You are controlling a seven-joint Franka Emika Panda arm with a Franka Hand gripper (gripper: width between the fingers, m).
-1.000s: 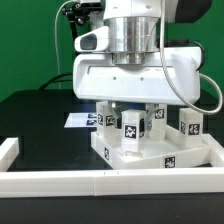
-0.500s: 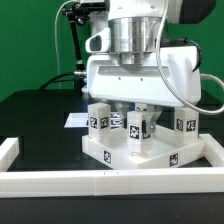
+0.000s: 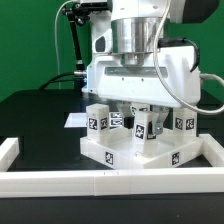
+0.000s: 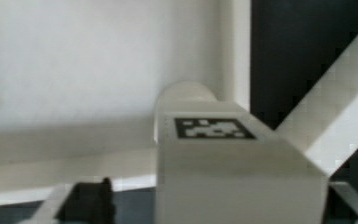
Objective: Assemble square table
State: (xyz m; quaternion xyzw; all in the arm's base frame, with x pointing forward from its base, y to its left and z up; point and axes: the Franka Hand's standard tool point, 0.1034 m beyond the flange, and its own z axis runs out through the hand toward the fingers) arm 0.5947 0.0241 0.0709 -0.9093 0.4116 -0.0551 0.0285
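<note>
Black counter [image 3: 40, 120] is carrying the rigid, light-looking tabletop [image 3: 150, 158]; a tagged leg [image 3: 141, 132] is seemingly being released by the gripper [image 3: 138, 108], best held mid-block.

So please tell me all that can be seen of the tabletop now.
The tabletop is a square, tray-like slab that looks like white plastic. It lies flat on the black table, inside the white bars. Its near sides carry black-and-white tags. Several tagged legs stand upright on it. The gripper hangs low above its middle, and the jaws are opening on either side of a tagged leg, releasing it.
</note>
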